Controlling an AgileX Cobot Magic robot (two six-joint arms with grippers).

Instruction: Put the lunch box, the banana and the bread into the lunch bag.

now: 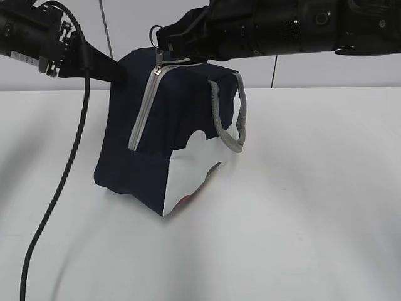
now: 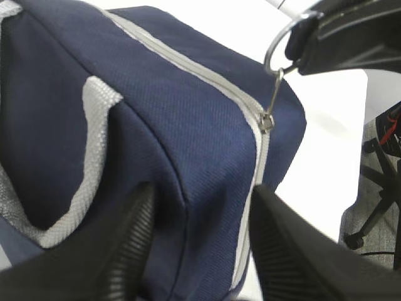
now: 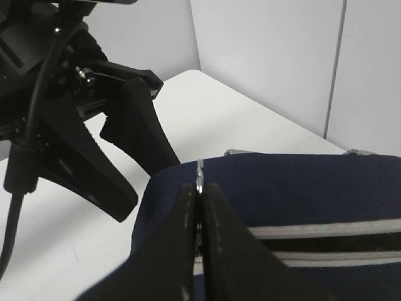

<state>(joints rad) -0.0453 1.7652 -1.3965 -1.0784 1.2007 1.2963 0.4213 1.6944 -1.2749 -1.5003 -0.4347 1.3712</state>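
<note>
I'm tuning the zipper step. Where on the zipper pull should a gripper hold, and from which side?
Grip the ring pull at the bag's top corner, coming in nearly level from the side. The ring stands up clear of the fabric on its thin link, so a shut gripper can pinch it flat, as the right gripper does now.

No text, brand, number or sign can be read anywhere; a pale label on the arm at ten o'clock is too blurred to make out.
</note>
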